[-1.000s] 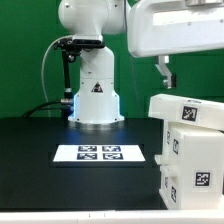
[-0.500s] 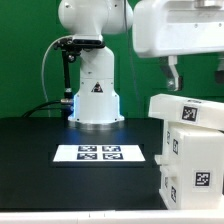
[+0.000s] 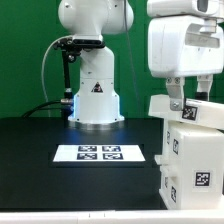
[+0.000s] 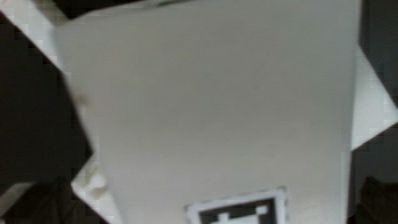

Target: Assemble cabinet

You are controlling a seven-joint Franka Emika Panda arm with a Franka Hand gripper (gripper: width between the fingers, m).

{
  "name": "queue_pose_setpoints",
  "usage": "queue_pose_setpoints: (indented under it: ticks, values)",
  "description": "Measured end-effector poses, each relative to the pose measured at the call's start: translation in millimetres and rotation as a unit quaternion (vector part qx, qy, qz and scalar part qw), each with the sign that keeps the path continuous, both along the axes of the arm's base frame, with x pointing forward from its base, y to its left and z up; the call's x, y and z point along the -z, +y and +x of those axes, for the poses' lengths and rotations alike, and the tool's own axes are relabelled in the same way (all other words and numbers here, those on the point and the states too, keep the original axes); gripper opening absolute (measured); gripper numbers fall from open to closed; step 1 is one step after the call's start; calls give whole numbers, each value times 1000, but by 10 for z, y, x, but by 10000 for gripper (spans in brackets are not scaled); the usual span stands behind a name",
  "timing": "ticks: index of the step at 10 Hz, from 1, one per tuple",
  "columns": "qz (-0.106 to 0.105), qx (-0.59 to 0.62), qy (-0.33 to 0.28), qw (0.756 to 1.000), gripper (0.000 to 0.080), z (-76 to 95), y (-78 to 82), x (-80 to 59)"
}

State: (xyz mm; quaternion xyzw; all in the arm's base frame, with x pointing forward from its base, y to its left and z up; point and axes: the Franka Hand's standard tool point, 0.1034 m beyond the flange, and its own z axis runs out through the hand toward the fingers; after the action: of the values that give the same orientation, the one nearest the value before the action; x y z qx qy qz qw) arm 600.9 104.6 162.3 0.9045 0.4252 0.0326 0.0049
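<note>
Though tagged black-and-white, smooth boxy white plastic cabinet (image 3: 190, 145).

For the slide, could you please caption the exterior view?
Panda gripper with its open fingers astride the top panel of the tall white cabinet, with the marker board flat on the black table.

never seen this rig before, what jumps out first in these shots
The tall white box-shaped plastic cabinet, dotted with black-and-white square tags, stands at the exterior view's right, and the big white robot arm's gripper has its open fingers on either side of its tilted top panel. Centre table lies the flat white marker board, in front of the arm's round white base. The wrist view is almost filled by a white cabinet panel.
</note>
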Motion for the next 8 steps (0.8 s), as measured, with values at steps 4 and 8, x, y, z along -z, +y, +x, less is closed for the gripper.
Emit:
queue_pose_setpoints:
  ticks: [4, 8]
  values:
    - [2, 43, 1, 999, 667, 7, -51, 12]
    - [14, 215, 5, 977, 550, 3, -52, 15]
